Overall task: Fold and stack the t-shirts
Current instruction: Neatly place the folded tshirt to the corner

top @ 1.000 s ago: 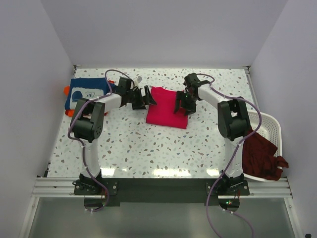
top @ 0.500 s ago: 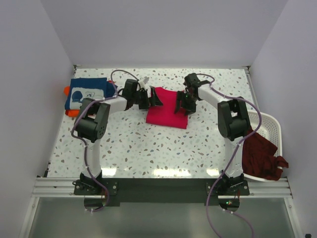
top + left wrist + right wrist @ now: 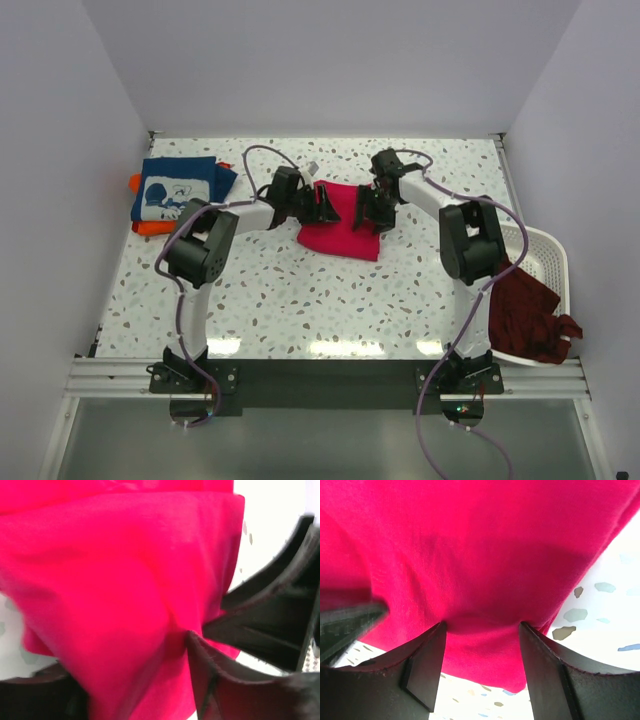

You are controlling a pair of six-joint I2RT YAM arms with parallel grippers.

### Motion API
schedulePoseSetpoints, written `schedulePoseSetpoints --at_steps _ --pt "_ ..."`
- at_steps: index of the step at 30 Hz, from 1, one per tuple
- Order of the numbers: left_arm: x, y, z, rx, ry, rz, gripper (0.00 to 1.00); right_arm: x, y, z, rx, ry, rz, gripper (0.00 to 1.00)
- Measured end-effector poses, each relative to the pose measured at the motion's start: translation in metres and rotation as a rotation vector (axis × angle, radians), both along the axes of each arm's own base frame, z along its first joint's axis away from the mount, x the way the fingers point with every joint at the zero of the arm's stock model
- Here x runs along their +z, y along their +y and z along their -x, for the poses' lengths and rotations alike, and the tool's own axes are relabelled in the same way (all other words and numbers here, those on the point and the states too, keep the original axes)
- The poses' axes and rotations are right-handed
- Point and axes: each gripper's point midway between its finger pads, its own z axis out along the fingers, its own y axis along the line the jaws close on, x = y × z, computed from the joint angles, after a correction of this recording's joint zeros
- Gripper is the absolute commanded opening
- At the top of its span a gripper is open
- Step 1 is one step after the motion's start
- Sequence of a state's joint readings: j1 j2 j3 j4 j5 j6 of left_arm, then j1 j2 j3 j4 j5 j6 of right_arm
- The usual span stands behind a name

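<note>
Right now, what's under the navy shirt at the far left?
An orange shirt shows under the navy shirt, peeking out at its left and near edges. The rest of it, and anything else beneath, is covered.

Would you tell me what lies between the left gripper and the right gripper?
The folded pink t-shirt spans that stretch, the left gripper at one side edge and the right gripper at the other; the top view shows it.

One crimson-pink t-shirt [image 3: 337, 228] lies mid-table. Left of it sit one navy t-shirt [image 3: 178, 187] and one orange t-shirt [image 3: 148, 228]. Right of it, one white basket [image 3: 545, 250] holds perhaps two maroon t-shirts [image 3: 525, 310].
</note>
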State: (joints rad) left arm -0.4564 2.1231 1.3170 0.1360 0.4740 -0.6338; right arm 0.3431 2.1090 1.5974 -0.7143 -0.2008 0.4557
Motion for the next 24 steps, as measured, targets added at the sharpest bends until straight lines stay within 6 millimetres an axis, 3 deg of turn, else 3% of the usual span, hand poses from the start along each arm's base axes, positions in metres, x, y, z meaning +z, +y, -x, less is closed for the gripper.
schedulePoseSetpoints --at_steps 2,3,6,9,13,16,20,24 --pt "-0.005 0.002 -0.003 0.024 0.005 -0.016 0.36 0.0 0.0 0.001 0.002 0.001 0.001 0.63" --pt "-0.009 0.004 -0.003 0.035 0.012 -0.033 0.21 0.0 0.001 0.002 0.004 0.002 0.002 0.63" --pt "-0.012 0.004 -0.005 0.051 0.021 -0.049 0.0 0.0 0.003 0.004 0.011 0.003 0.002 0.63" --pt "-0.01 0.004 -0.009 0.063 0.023 -0.084 0.0 0.001 0.005 0.006 0.018 0.002 0.002 0.65" --pt "-0.005 0.01 -0.014 0.061 0.016 -0.161 0.0 0.005 0.007 0.011 0.031 0.004 0.002 0.8" --pt "-0.001 0.022 -0.021 0.046 -0.008 -0.227 0.0 0.013 0.006 0.016 0.048 0.004 0.005 0.83" --pt "0.008 0.054 -0.035 0.031 -0.039 -0.319 0.0 0.032 0.004 0.025 0.062 -0.014 0.001 0.85" --pt "0.021 0.1 -0.047 0.029 -0.046 -0.388 0.0 0.052 0.003 0.032 0.075 -0.042 -0.02 0.85"
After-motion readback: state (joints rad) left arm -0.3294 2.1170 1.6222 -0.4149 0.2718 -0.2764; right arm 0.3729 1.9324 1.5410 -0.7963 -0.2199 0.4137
